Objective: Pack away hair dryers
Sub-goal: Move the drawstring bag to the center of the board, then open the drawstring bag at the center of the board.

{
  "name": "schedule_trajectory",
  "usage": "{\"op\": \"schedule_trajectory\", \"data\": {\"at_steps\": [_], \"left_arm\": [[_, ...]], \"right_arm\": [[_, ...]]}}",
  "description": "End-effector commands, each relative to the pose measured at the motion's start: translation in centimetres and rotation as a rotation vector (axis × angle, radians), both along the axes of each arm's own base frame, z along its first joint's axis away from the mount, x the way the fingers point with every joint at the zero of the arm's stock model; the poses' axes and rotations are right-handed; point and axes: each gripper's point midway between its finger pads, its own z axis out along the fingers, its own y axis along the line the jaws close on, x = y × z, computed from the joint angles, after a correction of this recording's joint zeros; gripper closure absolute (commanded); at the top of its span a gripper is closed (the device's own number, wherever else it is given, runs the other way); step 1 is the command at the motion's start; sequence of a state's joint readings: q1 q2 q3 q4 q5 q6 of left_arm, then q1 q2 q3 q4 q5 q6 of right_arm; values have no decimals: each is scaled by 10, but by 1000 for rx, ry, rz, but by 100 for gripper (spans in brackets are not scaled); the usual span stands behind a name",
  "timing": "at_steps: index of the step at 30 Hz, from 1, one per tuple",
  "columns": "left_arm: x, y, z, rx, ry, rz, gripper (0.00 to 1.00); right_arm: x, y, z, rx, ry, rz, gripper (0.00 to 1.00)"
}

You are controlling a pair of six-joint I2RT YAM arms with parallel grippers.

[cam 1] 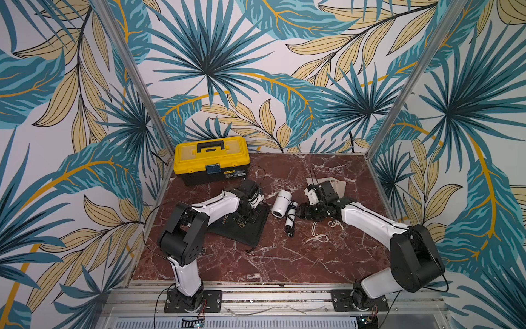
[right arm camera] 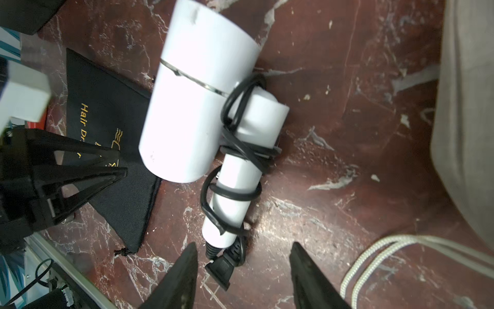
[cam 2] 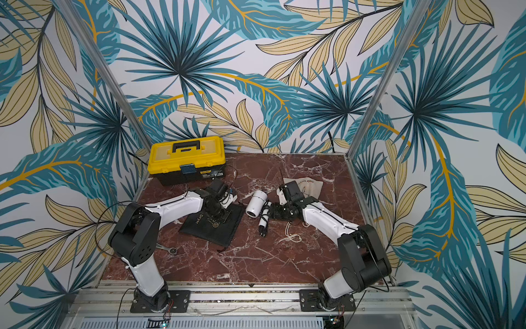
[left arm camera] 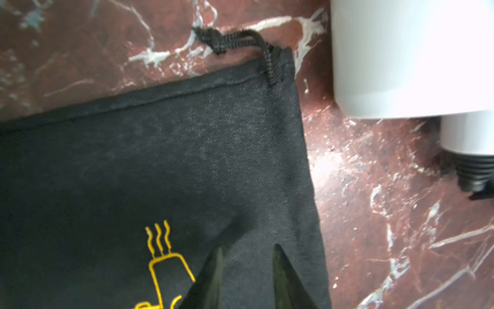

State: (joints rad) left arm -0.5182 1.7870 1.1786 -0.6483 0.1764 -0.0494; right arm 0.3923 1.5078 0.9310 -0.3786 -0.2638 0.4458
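You have three walls around your cell, the back wall (cam 1: 256, 71), the left wall (cam 1: 42, 142) and the right wall (cam 1: 469, 142), all papered in one print: large teal palm fans and pale yellow leaves with black veins and ochre stems on a near-white ground. Your table (cam 1: 270, 262) is dark red marble veined with white, and the left wrist view shows a bright glare patch (left arm camera: 323, 166) on it. A left post (cam 1: 132, 77) and a right post (cam 1: 407, 79), both bare aluminium, rise from its far corners and lean outward in both top views. Along its near edge runs a slotted aluminium rail (cam 1: 270, 296), with a perforated white strip (cam 1: 256, 323) below it
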Motion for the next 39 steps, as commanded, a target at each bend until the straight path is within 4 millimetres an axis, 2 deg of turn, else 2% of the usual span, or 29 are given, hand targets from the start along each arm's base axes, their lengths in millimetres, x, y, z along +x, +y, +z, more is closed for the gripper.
{"op": "schedule_trajectory", "data": {"at_steps": [1,4,5,8,11,13,17,19,24,31,36,39], "left_arm": [[-13,-3,13,21,-19,42,53],[-21,0,10,12,23,130,34],[-23,-1,10,5,35,157,31],[-32,-11,7,1,57,174,30],[-39,-13,-1,44,62,196,30],[-44,-13,-10,69,77,206,31],[-48,-15,-17,96,81,211,36],[-45,-12,-17,108,67,235,42],[-41,-13,-21,117,71,240,50],[-43,-12,-34,144,97,239,61],[-42,-10,-32,150,84,235,72],[-42,-12,-27,137,76,232,74]], "right_arm": [[0,1,3,23,-13,-74,41],[2,2,-7,39,13,-125,41],[2,4,-13,47,26,-138,41],[1,10,-25,57,47,-150,41],[0,8,-30,42,55,-163,41],[8,10,-27,58,24,-170,41],[12,14,-32,57,36,-162,41],[14,15,-37,52,47,-160,41],[16,21,-50,57,78,-154,41],[15,19,-57,38,89,-157,40],[15,19,-62,33,101,-156,40],[14,19,-65,32,107,-155,40]]}}
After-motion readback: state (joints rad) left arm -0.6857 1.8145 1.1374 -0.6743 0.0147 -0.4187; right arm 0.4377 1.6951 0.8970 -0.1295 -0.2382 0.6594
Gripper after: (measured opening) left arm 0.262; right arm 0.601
